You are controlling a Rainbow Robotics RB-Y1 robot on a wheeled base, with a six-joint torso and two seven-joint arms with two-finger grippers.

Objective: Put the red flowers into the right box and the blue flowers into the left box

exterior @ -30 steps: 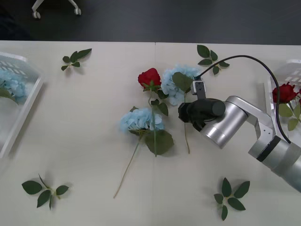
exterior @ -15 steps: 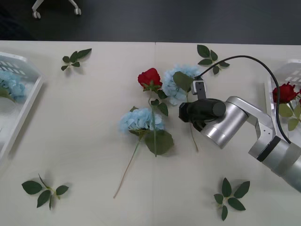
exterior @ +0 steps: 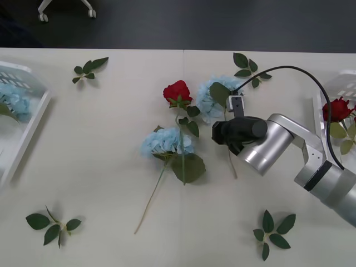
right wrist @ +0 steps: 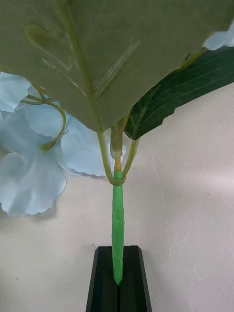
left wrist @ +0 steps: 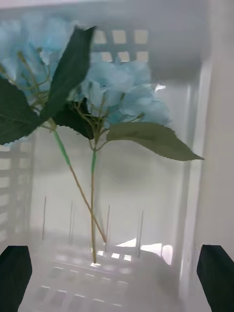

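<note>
My right gripper is over the table's middle, its black fingers shut on the green stem of a blue flower, whose pale head and big leaf lie just beyond the tips. A second blue flower and a red flower lie on the table left of it. The right box holds a red flower. My left gripper hangs open over the left box, which holds two blue flowers.
Loose green leaf sprigs lie at the back left, back right, front left and front right. A black cable arcs over my right arm. The table's far edge meets a dark floor.
The held blue flower's head has shifted a little to the right, away from the red rose, and its stem's free end has swung right. The right arm has barely moved.
</note>
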